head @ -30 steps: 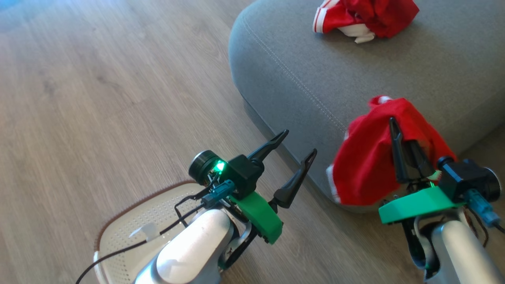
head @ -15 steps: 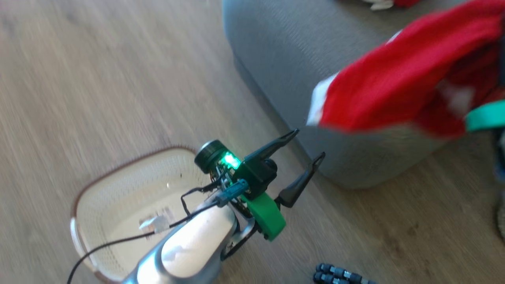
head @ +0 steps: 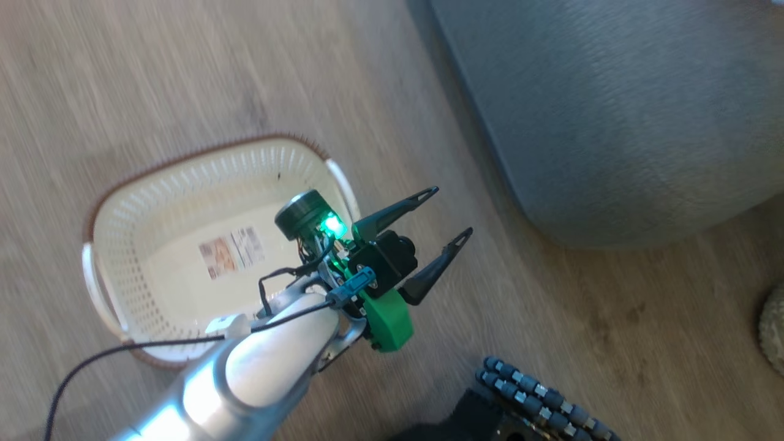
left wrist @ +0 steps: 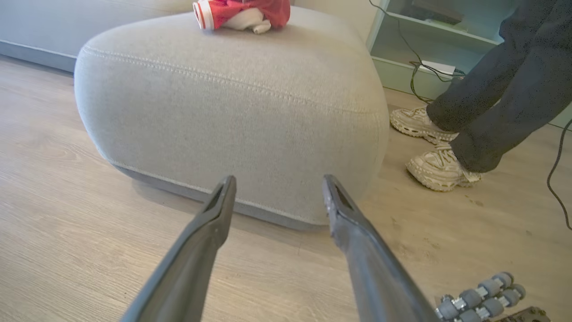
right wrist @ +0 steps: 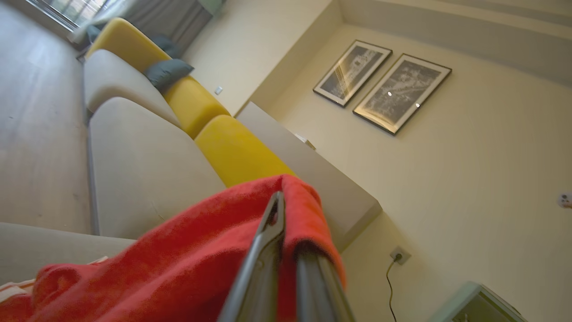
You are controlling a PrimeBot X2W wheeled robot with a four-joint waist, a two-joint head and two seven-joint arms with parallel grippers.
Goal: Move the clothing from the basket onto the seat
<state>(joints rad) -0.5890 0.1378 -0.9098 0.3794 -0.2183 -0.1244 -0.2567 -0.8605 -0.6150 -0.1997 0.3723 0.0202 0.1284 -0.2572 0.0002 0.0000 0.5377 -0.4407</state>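
In the head view, the basket (head: 202, 174) sat at centre left, empty but for the sticker (head: 231, 252) on its floor, whose print was too blurred to read. The left gripper (head: 452, 211) hung just right of the basket's rim, fingers spread wide with nothing between them, and the grey seat (head: 612, 110) took the upper right. In the left wrist view, those parted fingers pointed at the seat's rounded side. One red garment (left wrist: 243, 11) with white stripe trim lay on the seat's top at the upper edge, and a person's pale shoes (left wrist: 440, 167) stood at the right with no brand legible. In the right wrist view, the right gripper (right wrist: 282, 210) rose from bottom centre, clenched on the other red garment (right wrist: 192, 250), which draped over its fingers and trailed to the lower left. The step in hand looked like carrying this piece away from the seat. It would go best brought well clear of the rounded edge and lowered until the cloth rested. Only then should it be released, the fingers drawing back slowly so the draped fabric did not cling. The two framed pictures (right wrist: 380, 85) at the upper right showed no readable writing.
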